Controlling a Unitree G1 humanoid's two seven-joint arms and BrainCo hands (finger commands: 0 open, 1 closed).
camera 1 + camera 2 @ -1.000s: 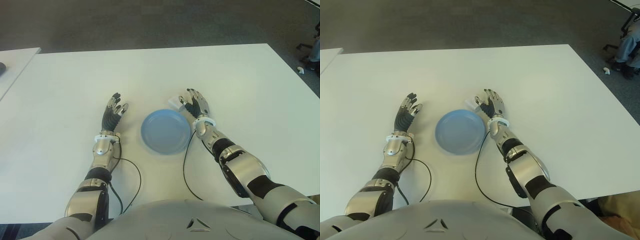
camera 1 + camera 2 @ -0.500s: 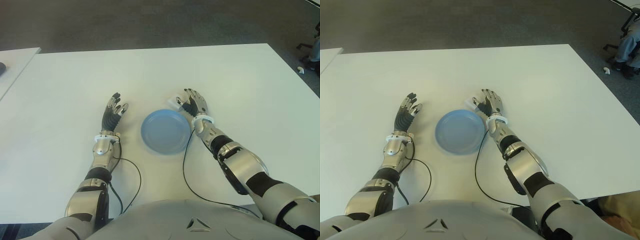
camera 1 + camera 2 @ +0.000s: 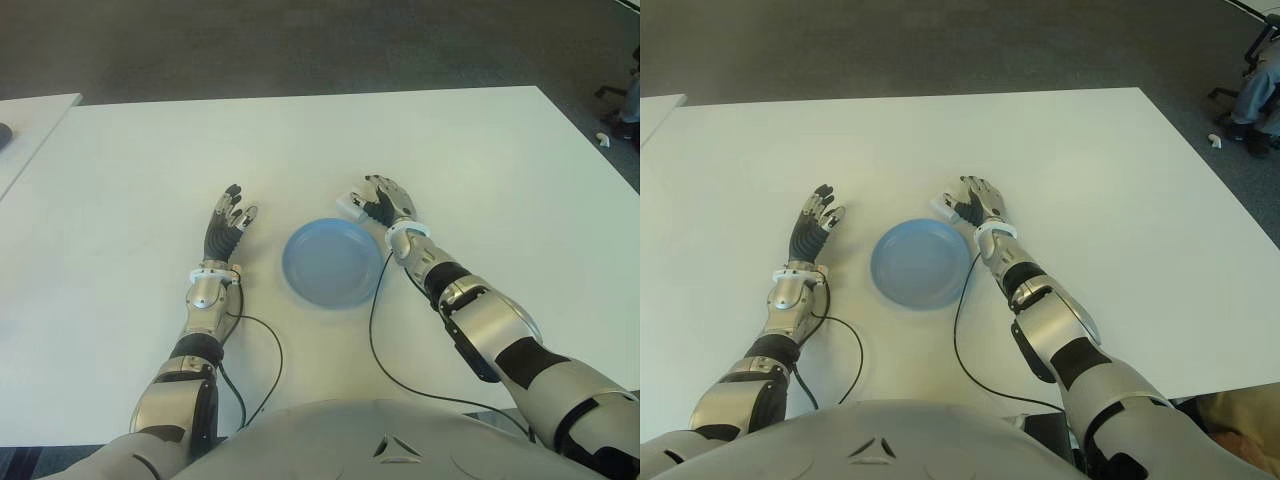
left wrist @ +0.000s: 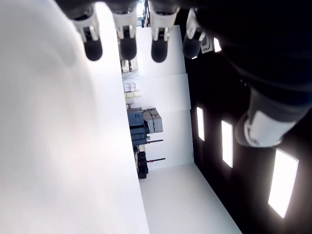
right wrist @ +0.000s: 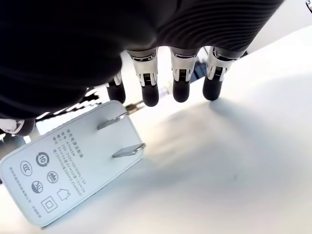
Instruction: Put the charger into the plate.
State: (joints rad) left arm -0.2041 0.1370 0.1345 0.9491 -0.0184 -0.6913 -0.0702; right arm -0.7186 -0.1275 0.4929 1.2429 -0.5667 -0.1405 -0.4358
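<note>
**A:** Start wide: your white surface (image 3: 450, 140) carries a blue plate (image 3: 332, 264) lying about midway between its left and right edges, nearer the front edge than the back. The plate holds nothing, so you're at the reach-and-grasp step.

**B:** And the charger?

**A:** The white charger (image 5: 73, 168) lies flat on the surface just beyond the plate's far right rim, prongs pointing sideways toward your right hand, printed face showing. It isn't in the plate and, as far as I can judge, isn't gripped.

**B:** How is the working hand set?

**A:** Your right robot hand (image 3: 383, 202) sits over the charger, palm down, forearm running back toward the front right corner. In the right wrist view the fingers (image 5: 149, 87) hang extended past the charger's prong end, not wrapped around it, so read the hand as open.

**B:** Next move?

**A:** You'd probably close fingers and thumb across the charger's body, lift, then carry it the short way to the plate and let go.

**B:** The other hand?

**A:** Your left robot hand (image 3: 226, 224) shows left of the plate, fingers relaxed and straight, holding nothing.
</note>
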